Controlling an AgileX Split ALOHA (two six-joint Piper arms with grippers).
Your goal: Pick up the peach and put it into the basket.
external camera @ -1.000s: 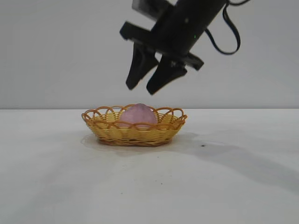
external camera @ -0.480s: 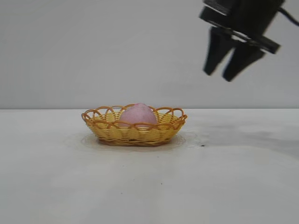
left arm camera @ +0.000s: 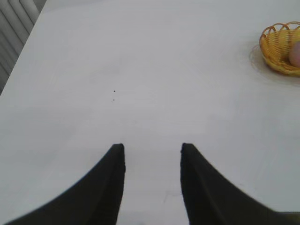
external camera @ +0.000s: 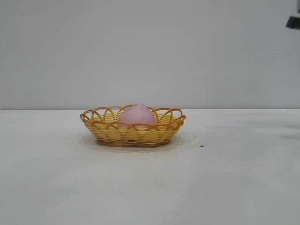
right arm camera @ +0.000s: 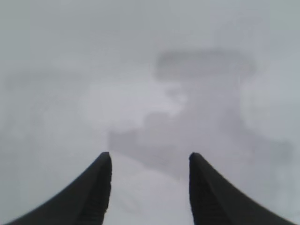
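The dusty-pink peach [external camera: 137, 115] rests inside the yellow wicker basket [external camera: 112, 132] with its orange looped rim, in the middle of the white table. The left wrist view catches the basket [left arm camera: 276, 51] far off at one edge, the peach [left arm camera: 295, 54] only partly showing in it. My left gripper [left arm camera: 153, 149] hangs open over bare table, far from the basket, with nothing between its fingers. My right gripper [right arm camera: 150, 157] is open and empty too, above blurred shadowed table. In the exterior view only a dark bit of the right arm [external camera: 294, 22] shows at the upper right edge.
A small dark speck [external camera: 202, 146] lies on the table to the right of the basket. A ribbed grey panel [left arm camera: 16, 28] runs beyond the table's edge in the left wrist view. A plain grey wall stands behind the table.
The right arm, which hung open just above the basket, has risen and drawn off to the right, nearly out of the exterior view. The peach stays in the basket.
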